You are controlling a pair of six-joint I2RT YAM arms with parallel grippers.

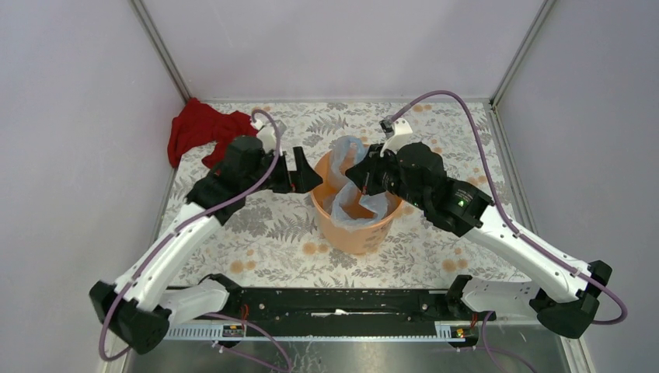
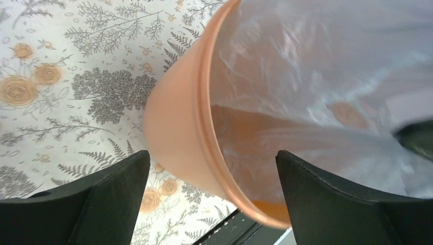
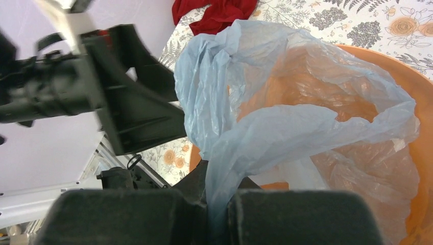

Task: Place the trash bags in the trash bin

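— Dark padded fingers of the right pincer [image 3: 217, 204] fill the bottom of its wrist view. Clenched?
— Clenched, on a twisted strand of the trash bag [image 3: 286, 127]: thin pale blue film, translucent, wrinkled all over.
— And beyond that pincer?
— The film rises from the jaws, opens into a loose loop and sags into the orange bucket [image 3: 413, 87] just ahead (smooth plastic, round, tapered walls). Part stands above the rim and the rest lies crumpled inside.
— The left pincer [image 2: 212, 155]?
— Released, jaws wide. The bucket's rim runs between its two black wedge-shaped fingers. One is over the floral tabletop [image 2: 61, 76], the other in front of the film. Whether either touches the wall I cannot tell.
— Anything else?
— A rumpled red cloth [image 1: 198, 128] lies well apart, behind the left pincer's wrist, at the table's far corner.
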